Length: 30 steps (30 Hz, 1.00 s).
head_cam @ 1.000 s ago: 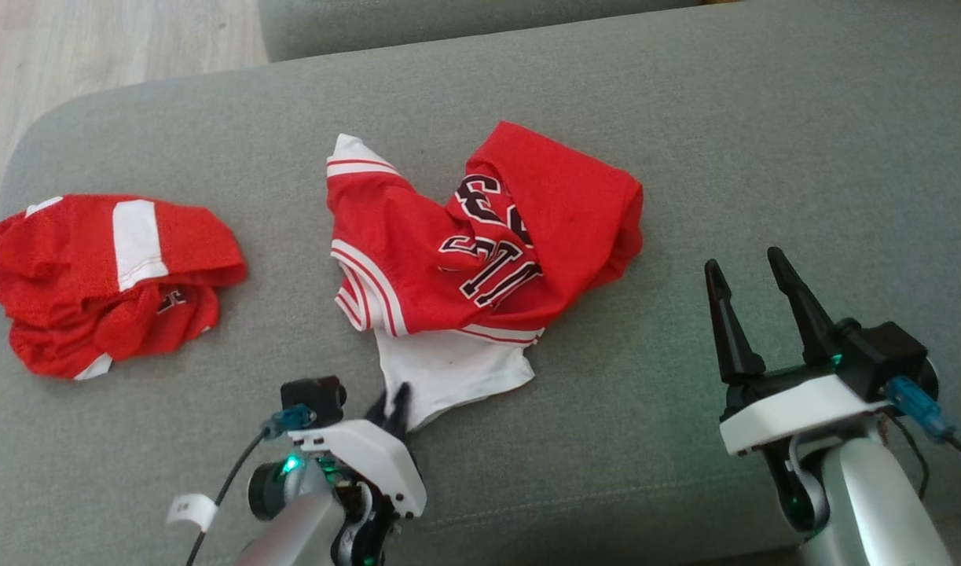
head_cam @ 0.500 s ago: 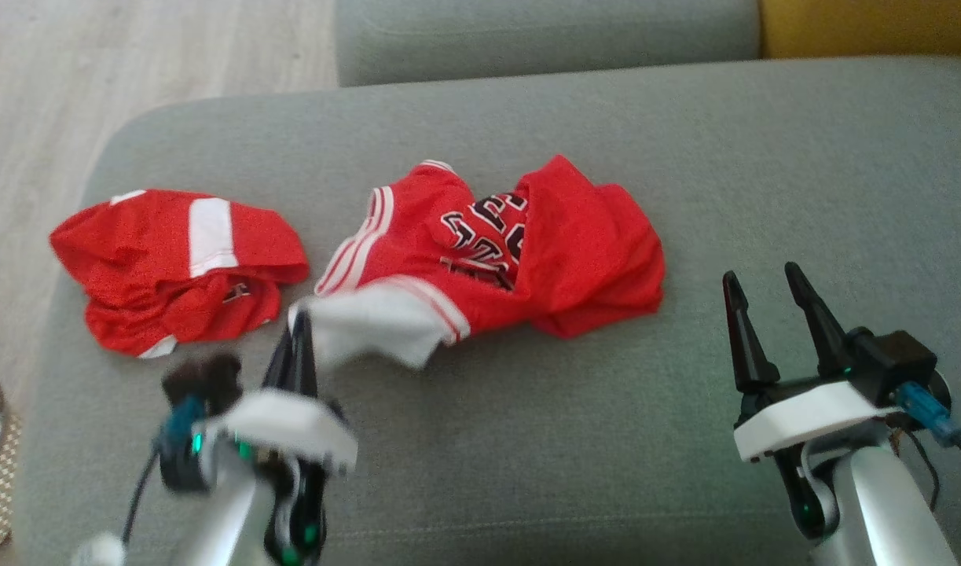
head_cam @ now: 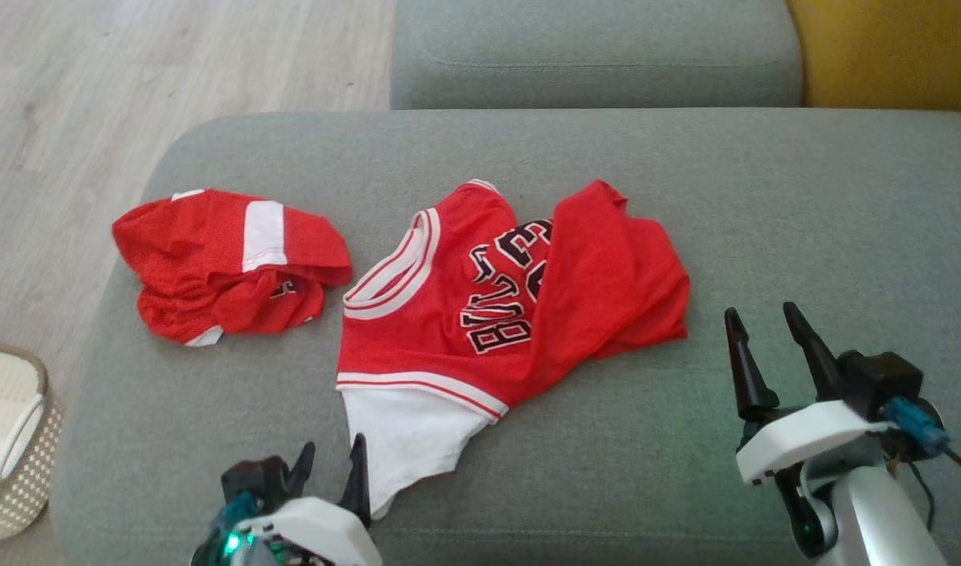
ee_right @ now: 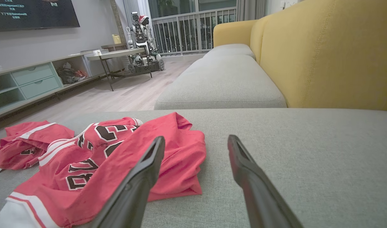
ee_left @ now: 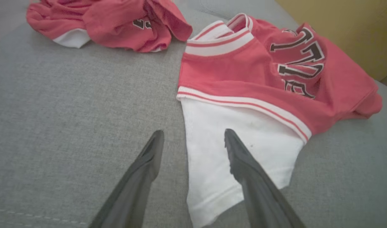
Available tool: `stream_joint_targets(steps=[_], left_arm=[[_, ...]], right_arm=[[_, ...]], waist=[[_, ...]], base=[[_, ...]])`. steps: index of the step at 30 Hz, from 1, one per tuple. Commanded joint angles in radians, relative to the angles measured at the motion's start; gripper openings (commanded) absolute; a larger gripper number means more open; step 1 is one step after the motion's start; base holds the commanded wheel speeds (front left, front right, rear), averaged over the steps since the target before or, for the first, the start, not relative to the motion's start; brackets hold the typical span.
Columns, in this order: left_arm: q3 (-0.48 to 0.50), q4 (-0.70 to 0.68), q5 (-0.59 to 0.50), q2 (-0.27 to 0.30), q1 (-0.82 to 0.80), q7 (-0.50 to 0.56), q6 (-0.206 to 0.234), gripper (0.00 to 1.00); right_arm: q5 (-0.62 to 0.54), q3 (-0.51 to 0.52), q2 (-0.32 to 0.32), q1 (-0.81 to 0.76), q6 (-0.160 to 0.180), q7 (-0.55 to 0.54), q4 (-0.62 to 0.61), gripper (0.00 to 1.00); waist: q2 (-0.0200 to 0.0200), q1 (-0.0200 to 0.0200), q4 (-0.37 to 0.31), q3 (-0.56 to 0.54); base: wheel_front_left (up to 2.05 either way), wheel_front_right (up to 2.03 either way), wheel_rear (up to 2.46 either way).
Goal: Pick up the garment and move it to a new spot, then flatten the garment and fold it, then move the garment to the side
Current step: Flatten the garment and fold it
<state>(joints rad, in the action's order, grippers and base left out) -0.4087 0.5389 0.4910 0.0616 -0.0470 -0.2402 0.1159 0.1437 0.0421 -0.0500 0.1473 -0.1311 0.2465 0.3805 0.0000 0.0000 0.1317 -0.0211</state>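
The garment (head_cam: 480, 314) is a red jersey with black lettering and a white sleeve, lying partly spread and still creased on the grey sofa cushion (head_cam: 802, 204). My left gripper (head_cam: 333, 444) stands open at the near end of that white sleeve (ee_left: 212, 152), holding nothing. In the left wrist view the left gripper (ee_left: 193, 133) straddles the sleeve's left edge, with the garment (ee_left: 244, 72) stretching away beyond it. My right gripper (head_cam: 761, 310) is open and empty to the right of the jersey. The right wrist view shows the right gripper (ee_right: 196, 138) with the garment (ee_right: 117, 152) to its left.
A second crumpled red and white garment (head_cam: 221, 263) lies at the cushion's left end. A woven basket (head_cam: 16, 448) stands on the floor at the left. Behind are another grey cushion (head_cam: 590, 55) and a yellow sofa back (head_cam: 881, 55). Bare cushion stretches to the right.
My left gripper, shut on the white sleeve, pulled it left and toward me, then let go and opened. The jersey now lies more spread out. The camera view has also shifted.
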Motion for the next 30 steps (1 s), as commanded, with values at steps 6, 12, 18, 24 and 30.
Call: stream_joint_targets(steps=[6,12,18,24,30], left_arm=[[0.047,-0.176,-0.058,-0.007,-0.059,-0.021,-0.024,1.00],[0.032,-0.256,-0.096,-0.010,-0.023,-0.021,-0.055,1.00],[-0.017,-0.288,-0.067,-0.011,-0.027,-0.021,-0.061,1.00],[-0.061,-0.303,-0.043,-0.011,-0.047,-0.021,-0.053,1.00],[-0.081,-0.309,-0.027,-0.011,-0.067,-0.022,-0.042,1.00]], right_arm=[[0.039,0.011,0.000,0.067,0.000,0.003,0.023,1.00],[0.072,0.079,0.000,0.191,0.000,-0.058,0.187,1.00],[0.088,0.175,0.000,0.372,0.000,-0.124,0.434,1.00],[-0.038,0.288,0.000,0.494,0.000,-0.122,0.576,1.00],[-0.245,0.483,-0.006,0.560,0.000,-0.133,0.637,1.00]], waist=[[0.0000,0.0000,0.060,0.014],[0.0000,0.0000,0.127,0.040],[0.0000,0.0000,0.193,0.086],[0.0000,0.0000,0.234,0.129],[0.0000,0.0000,0.262,0.158]], base=[[0.00,0.00,0.00],[0.00,0.00,0.00],[0.00,0.00,0.00],[0.00,0.00,0.00],[0.00,0.00,0.00]])
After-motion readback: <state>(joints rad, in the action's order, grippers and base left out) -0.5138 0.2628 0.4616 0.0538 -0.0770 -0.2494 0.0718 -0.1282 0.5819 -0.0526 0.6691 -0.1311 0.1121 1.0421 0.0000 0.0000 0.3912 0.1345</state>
